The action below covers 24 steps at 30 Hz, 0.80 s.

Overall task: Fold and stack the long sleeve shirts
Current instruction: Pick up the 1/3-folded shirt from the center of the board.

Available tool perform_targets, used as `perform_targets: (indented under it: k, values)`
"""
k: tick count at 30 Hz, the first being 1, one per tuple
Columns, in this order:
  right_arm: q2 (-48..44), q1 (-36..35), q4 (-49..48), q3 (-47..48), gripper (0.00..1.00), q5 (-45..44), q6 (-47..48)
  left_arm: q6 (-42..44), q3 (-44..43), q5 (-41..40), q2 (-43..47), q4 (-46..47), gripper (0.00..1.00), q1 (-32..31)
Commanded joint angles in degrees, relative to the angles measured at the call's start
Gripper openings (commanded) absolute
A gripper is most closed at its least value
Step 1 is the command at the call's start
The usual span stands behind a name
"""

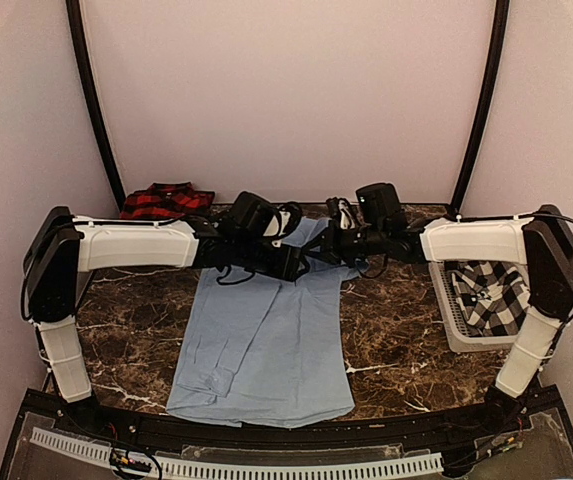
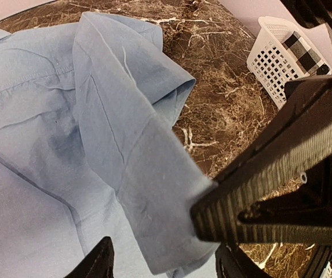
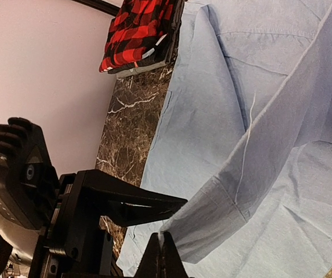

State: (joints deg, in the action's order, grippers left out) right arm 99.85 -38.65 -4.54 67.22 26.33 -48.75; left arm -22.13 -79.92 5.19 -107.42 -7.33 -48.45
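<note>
The light blue shirt [image 1: 266,350] lies flat in the middle of the marble table [image 1: 396,340]. Its long axis goes from the near edge to the far edge, with the hem toward the bases of the arms and the shoulder end on the far side, under the two wrists.

One sleeve [image 2: 131,150] is lifted off the table and runs as a long band over the body of the shirt, up to the grippers. The right gripper [image 3: 160,252] has its fingertips pressed together on the edge of the cuff [image 3: 212,214], so the sleeve hangs stretched from this one corner. The left gripper [image 2: 167,260] has its fingers apart on both sides of the cuff end, and I see no pinch on the cloth.

I judge that the sleeve is held high so that it can be laid across the body as a first fold, and that the left fingers wait around it to take or to guide the cloth.

The red plaid shirt [image 1: 166,200] is folded at the far left corner, probably the place of the stack. The checked shirt [image 1: 491,290] lies crumpled in the white basket [image 1: 466,340] on the right
</note>
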Motion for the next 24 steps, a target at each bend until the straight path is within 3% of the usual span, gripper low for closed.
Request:
perform_targets:
  k: [1,7,10,11,13,19,24]
  values:
    - [0.58,-0.89,-1.11,1.99,0.00,0.43,-0.68,1.31,-2.81,-3.92,-0.39,-0.25,0.56,-0.20]
    - [0.39,-0.96,-1.26,2.20,0.00,-0.09,-0.90,1.69,-4.09,-4.51,-1.64,-0.75,0.36,-0.22]
    - [0.22,-0.98,-1.38,2.05,0.00,-0.38,-0.98,1.61,-4.42,-4.29,-1.94,-0.80,0.19,-0.23]
    - [0.14,-0.98,-1.43,2.04,0.00,-0.52,-0.87,1.54,-4.48,-4.31,-1.97,-0.83,0.10,-0.19]
    - [-0.17,-0.98,-0.81,2.12,0.06,-1.41,-0.41,1.19,-4.54,-4.52,-1.82,-1.00,0.01,-0.23]
    - [-4.54,-0.70,4.23,0.91,0.37,-9.07,3.32,-2.36,-6.50,-9.65,-0.72,-4.96,0.00,0.55]
    - [-10.00,0.35,8.13,-4.03,0.43,-17.21,5.19,-5.11,-7.29,-8.63,2.08,-7.89,0.00,2.72]
